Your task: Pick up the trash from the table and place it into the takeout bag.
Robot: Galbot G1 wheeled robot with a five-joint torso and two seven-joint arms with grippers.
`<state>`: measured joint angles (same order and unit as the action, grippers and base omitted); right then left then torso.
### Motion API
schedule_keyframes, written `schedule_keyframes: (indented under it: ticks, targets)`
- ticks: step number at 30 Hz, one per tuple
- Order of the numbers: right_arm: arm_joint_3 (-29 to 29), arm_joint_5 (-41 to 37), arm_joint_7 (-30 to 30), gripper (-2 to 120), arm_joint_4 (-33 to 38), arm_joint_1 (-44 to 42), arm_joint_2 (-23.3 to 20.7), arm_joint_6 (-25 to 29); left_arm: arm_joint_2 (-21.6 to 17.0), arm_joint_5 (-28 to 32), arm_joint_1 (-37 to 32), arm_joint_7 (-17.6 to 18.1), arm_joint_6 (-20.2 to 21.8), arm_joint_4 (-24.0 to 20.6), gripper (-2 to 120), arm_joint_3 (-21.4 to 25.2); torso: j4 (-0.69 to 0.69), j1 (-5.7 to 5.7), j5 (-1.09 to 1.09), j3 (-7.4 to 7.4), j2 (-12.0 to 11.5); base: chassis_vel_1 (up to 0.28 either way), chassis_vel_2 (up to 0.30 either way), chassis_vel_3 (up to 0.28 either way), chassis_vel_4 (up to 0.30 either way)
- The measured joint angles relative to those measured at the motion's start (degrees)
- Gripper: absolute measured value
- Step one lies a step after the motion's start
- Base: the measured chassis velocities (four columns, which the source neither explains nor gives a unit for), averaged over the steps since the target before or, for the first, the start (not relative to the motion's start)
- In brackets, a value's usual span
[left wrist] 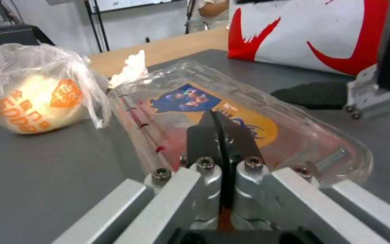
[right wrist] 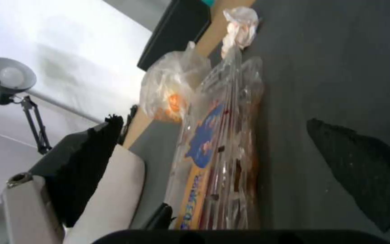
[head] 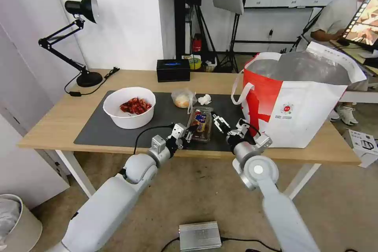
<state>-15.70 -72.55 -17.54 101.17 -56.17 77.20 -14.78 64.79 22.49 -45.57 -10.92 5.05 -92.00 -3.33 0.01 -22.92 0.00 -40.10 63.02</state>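
So the thing that matters here is how the clear plastic clamshell tray with the blue-and-orange label and red scraps (head: pixel 200 123) sits relative to the two hands. It lies flat on the dark grey mat (head: pixel 98 128) of the light-wood bench (head: pixel 55 116), long axis running away from the robot, near end pointing right back at it.

The left hand (head: pixel 188 134) is right at the tray's left long side. From the left wrist camera its two black fingers (left wrist: pixel 204 140) look pressed together over the tray's left lip, so I'd call it clenched on the tray edge, though the pinch itself is hard to confirm through the clear plastic.

The right hand (head: pixel 225 123) sits just beside the tray's right flank, fingers spread, gripping nothing, between the tray and the big white-and-red takeout bag with foil lining (head: pixel 299 98).

So the bag is off to the tray's right, mouth open and well above the mat. My guess: the right hand moves in to take the tray, while the left one stays put and then opens.
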Motion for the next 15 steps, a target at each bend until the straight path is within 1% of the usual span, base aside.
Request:
schedule_keyframes:
  ticks: [6,15]
  targets:
    - [-0.09,-1.74,-2.34,100,-2.18,1.84,1.01,-2.61,0.26,0.00,-0.08,-0.02,0.00,-0.08,0,0.01,-0.01,0.00,-0.01,0.00,0.00,0.000,0.000,0.000,0.000]
    - [0.06,-4.37,-5.52,100,-2.77,3.28,2.78,-4.28,0.20,-0.05,-0.30,-0.05,0.00,-0.33,0,0.23,-0.03,0.01,-0.01,0.01,0.01,0.000,0.000,0.000,0.000]
